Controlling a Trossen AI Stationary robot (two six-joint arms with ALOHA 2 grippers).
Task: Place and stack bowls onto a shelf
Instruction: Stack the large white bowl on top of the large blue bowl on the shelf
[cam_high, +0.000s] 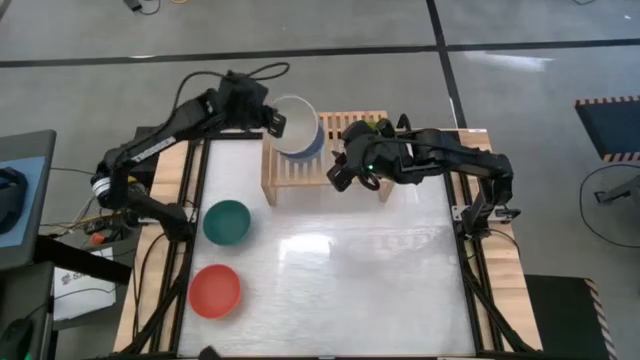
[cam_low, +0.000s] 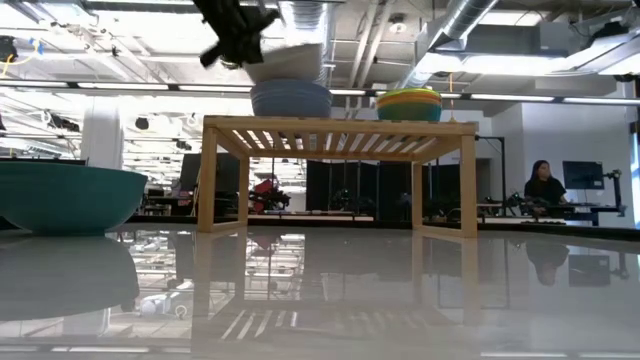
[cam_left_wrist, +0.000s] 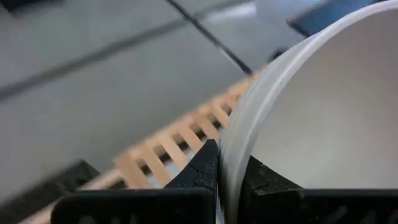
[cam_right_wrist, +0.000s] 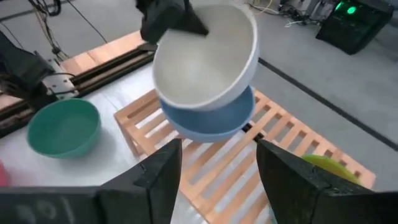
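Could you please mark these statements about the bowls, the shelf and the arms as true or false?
1. The left end effector grips the cream-white bowl by its rim. True.
2. The cream-white bowl is above the slate blue bowl on the shelf. True.
3. The dark teal bowl sits on the shelf. False: it rests on the table.
4. The right end effector holds the red-orange bowl. False: it is open and holds nothing.
5. A stack topped by a yellow bowl is on the shelf. True.
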